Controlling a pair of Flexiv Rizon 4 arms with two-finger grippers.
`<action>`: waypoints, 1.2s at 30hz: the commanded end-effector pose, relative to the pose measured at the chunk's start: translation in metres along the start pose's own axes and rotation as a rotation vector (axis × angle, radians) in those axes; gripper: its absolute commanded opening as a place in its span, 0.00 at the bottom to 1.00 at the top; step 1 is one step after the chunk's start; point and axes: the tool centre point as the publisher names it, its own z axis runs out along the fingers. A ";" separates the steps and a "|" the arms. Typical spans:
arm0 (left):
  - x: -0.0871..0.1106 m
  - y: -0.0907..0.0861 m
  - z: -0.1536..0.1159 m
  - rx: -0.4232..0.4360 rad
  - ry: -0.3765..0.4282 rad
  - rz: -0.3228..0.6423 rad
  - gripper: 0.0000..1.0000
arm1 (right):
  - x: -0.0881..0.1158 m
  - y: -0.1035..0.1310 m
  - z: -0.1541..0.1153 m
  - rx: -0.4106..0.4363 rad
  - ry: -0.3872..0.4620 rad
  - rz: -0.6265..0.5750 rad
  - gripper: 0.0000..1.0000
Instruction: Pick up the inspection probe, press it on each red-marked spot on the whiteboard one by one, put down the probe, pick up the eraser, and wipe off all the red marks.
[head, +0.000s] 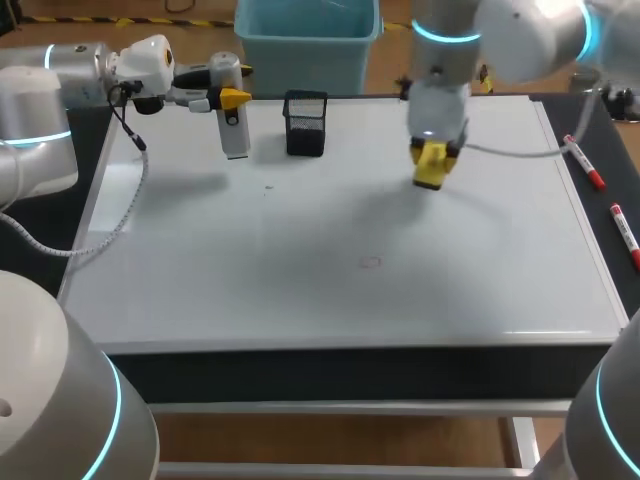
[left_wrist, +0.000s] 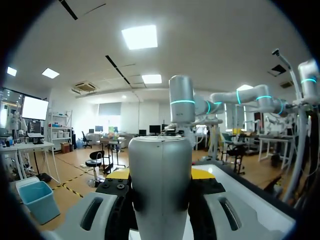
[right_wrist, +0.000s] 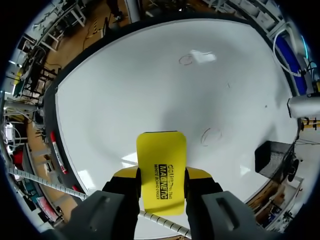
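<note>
My left gripper (head: 232, 100) hangs over the whiteboard's (head: 300, 280) far left part, shut on the silver inspection probe (head: 233, 125), which it holds upright. In the left wrist view the probe (left_wrist: 160, 185) fills the space between the fingers (left_wrist: 202, 174) of that gripper (left_wrist: 160, 176). Over the board's far middle-right, my right gripper (head: 432, 160) is shut on the yellow eraser (head: 431, 170). In the right wrist view the eraser (right_wrist: 161, 170) sticks out ahead of that gripper (right_wrist: 161, 176), above the board. Faint red ring marks (head: 371, 262) (right_wrist: 211, 135) (right_wrist: 186, 60) show on the board.
A black mesh holder (head: 305, 122) stands on the board's far side, right of the probe. Two red markers (head: 585, 165) (head: 625, 232) lie on the dark strip beside the board's right edge.
</note>
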 end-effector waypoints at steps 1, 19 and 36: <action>-0.001 -0.001 0.000 0.000 0.003 0.000 0.00 | 0.029 -0.018 -0.003 -0.013 -0.006 0.016 0.00; -0.001 -0.001 0.000 0.000 0.003 0.000 0.00 | 0.082 -0.062 0.008 -0.040 0.010 0.123 0.00; -0.001 -0.001 0.000 0.000 0.003 0.000 0.00 | 0.091 -0.069 0.010 -0.050 0.006 0.151 0.00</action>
